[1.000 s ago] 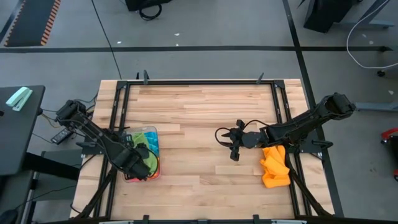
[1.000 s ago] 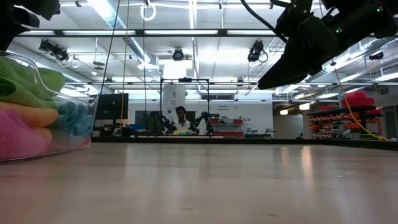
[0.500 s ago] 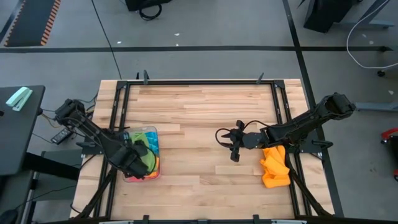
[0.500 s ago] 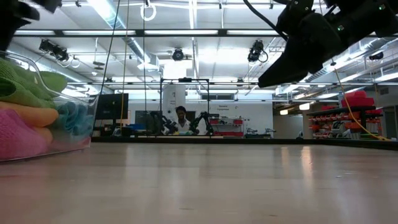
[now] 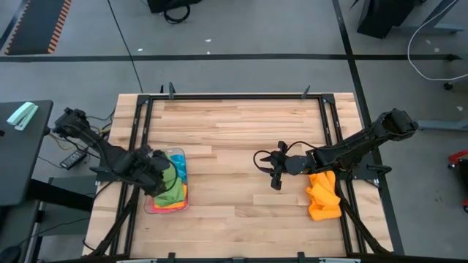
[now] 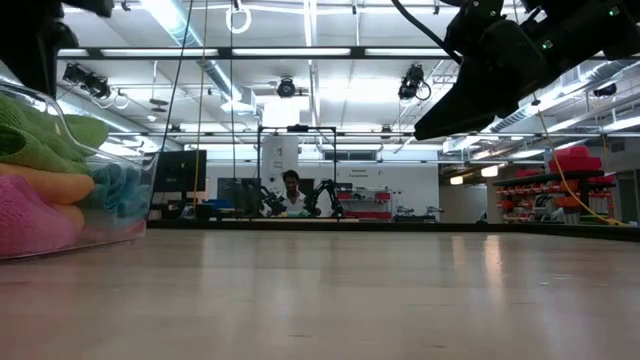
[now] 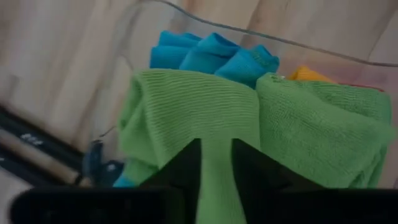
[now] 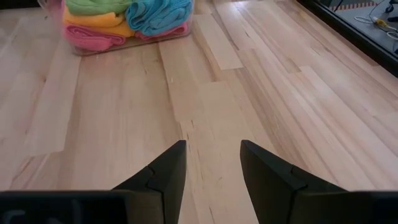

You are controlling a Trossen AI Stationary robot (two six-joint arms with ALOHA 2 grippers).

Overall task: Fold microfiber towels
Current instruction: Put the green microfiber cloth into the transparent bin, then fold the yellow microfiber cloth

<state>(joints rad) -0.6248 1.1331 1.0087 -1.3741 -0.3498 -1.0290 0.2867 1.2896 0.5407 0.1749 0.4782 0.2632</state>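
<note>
A clear plastic tray (image 5: pixel 167 204) at the table's left holds several microfiber towels: green (image 7: pixel 186 106) on top, sky blue (image 7: pixel 211 53), orange (image 6: pixel 45 185) and pink (image 6: pixel 30 225). My left gripper (image 7: pixel 216 146) stands over the tray, pointing steeply down, closing but still partly open above the green towel (image 5: pixel 172 183). Another orange towel (image 5: pixel 322 196) lies crumpled at the table's right edge. My right gripper (image 5: pixel 273 172) hangs open above the bare wood just left of it, with nothing between its fingers (image 8: pixel 163 171). My left gripper holds nothing between its two fingers, coming from above and pointing steeply down. The green towel lies in humps on either side of the fingers, on the other towels in the tray.
Bare wood spans the table's middle (image 5: pixel 227 161) between the tray and my right gripper. A black metal frame (image 5: pixel 234 96) runs round the table's edges. Far beyond the table a person (image 6: pixel 291 190) sits in the room.
My left gripper has drawn back over the tray toward the table's far and left edges, rising a little and turning at the wrist. More of the green towel shows in the tray beside it.
</note>
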